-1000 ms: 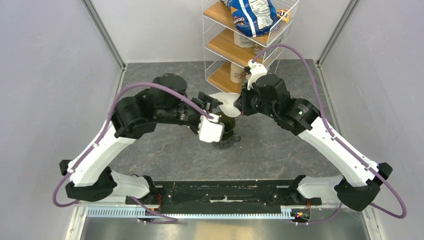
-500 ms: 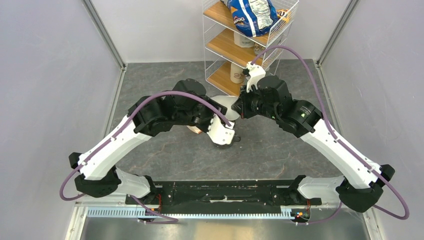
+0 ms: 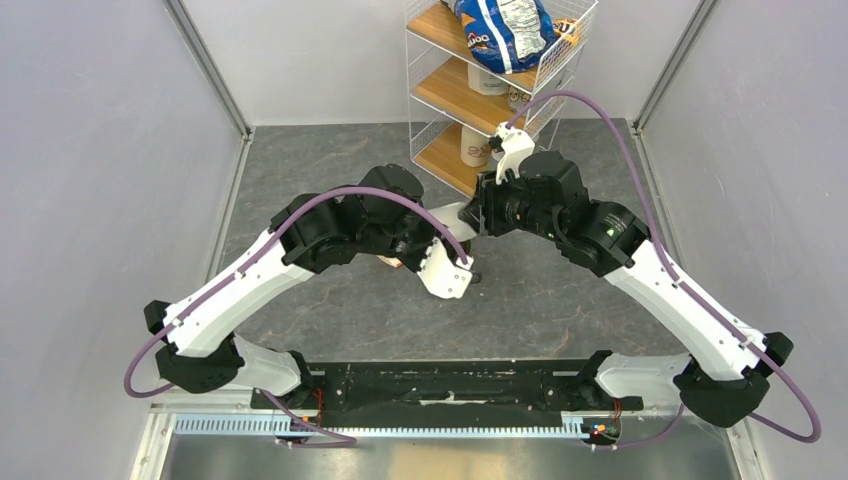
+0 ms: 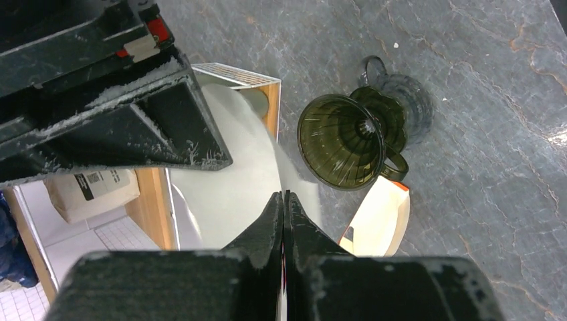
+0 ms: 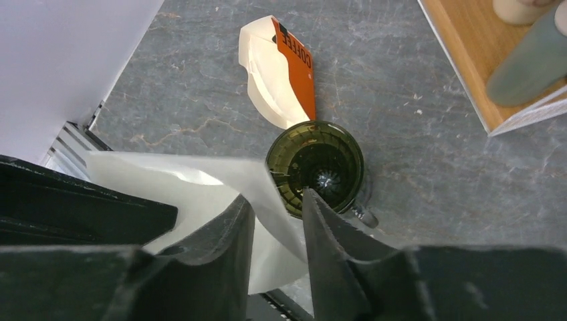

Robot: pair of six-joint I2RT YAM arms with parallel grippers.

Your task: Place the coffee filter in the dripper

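In the left wrist view, the left hand [image 4: 284, 204] has its two black fingers pressed together. The coffee filter [image 4: 234, 177] is pinched between them, since white paper shows on both sides of the closed tips. The paper is thin, matte and smoothly curved. A black finger [image 4: 134, 127] of the other arm, with white scratches, lies over its upper part.

Just right of the filter stands the dripper [image 4: 341, 144]. It is a dark olive, half-transparent funnel with fine ribs inside, a round rim and a small loop handle. The filter is held beside this rim and is not inside it. Behind the dripper is a grey glassy vessel [image 4: 404, 110], touching it or very near; I cannot tell which. A flat tan packet [image 4: 378, 214] with an orange end lies on the grey, stone-patterned table [image 4: 481, 80], close to the handle.

In the right wrist view, the right hand [image 5: 275, 200] has its fingers apart. A fold of the filter passes through the gap between them, and I cannot tell whether the pads touch the paper. One edge of the paper covers the left part of the dripper's rim in this view.

From the top, the two arms meet over the middle of the table. The filter shows only as a small white patch between the wrists, and the dripper is almost hidden under the left wrist. Behind them stands a white wire shelf [image 3: 455, 90] with wooden boards, and a blue crinkled bag [image 3: 500, 30] lies on top.
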